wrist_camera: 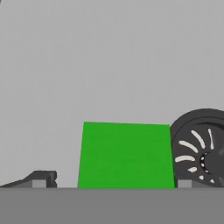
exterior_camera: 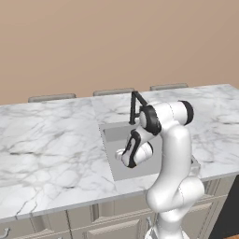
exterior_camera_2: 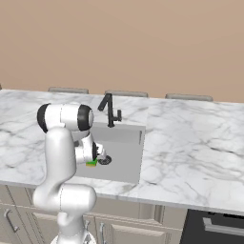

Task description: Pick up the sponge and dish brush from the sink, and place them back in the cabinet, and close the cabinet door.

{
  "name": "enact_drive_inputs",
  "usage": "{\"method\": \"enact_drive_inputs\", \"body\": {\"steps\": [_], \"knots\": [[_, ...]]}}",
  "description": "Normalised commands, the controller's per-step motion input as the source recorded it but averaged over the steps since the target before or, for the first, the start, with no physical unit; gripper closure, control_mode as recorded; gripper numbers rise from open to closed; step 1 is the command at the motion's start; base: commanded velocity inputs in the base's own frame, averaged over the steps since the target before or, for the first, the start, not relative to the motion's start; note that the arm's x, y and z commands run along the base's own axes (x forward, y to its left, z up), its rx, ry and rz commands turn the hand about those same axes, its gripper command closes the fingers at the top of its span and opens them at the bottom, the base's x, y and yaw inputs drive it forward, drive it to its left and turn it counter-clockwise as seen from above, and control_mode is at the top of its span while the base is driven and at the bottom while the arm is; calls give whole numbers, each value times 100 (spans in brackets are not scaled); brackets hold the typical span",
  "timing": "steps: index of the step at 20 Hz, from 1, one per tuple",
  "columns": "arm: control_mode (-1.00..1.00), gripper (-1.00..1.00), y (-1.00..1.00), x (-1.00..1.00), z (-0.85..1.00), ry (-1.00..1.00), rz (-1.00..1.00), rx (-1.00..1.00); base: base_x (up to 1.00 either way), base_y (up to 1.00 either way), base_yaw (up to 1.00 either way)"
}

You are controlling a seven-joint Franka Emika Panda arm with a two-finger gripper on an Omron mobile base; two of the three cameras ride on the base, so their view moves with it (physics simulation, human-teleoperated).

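On the left of the hand view one dark fingertip [wrist_camera: 41, 178] lies low on the grey floor of the sink [wrist_camera: 109, 57]. In the middle of that view is the sponge [wrist_camera: 124, 154], a bright green flat block that lies between the two fingertips. On the right, just beside the sponge, is the round dark drain [wrist_camera: 202, 153]. The hand [wrist_camera: 113, 183] is spread wide, with the jaws on both sides of the sponge, and it does not pinch it yet.

In the left base view the arm bends down from the marble desk [exterior_camera: 46, 140] into the sink, and the black faucet [exterior_camera: 136, 106] stands behind it. In the right base view a small green piece of the sponge shows under the wrist, near the drain.

The step in hand seems to be the pick of the sponge, the first part of the task. The next move probably calls for pressing the fingers together on the sponge and then lifting it straight up, clear of the sink wall. The sponge is soft, so it may squeeze a little. It is perhaps not possible to say if the fingertips are low enough, because the bottom of the hand view is covered.
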Motion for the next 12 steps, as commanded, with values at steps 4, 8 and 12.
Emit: {"method": "enact_drive_inputs", "body": {"steps": [4, 8, 12], "knots": [[-100, -100, 0, 8, -14, 0, 0, 0, 0, 0, 0], [-100, -100, 0, 9, -16, 0, 0, 0, 0, 0, 0], [-100, -100, 0, 5, -10, 1, 0, 0, 0, 0, 0]]}}
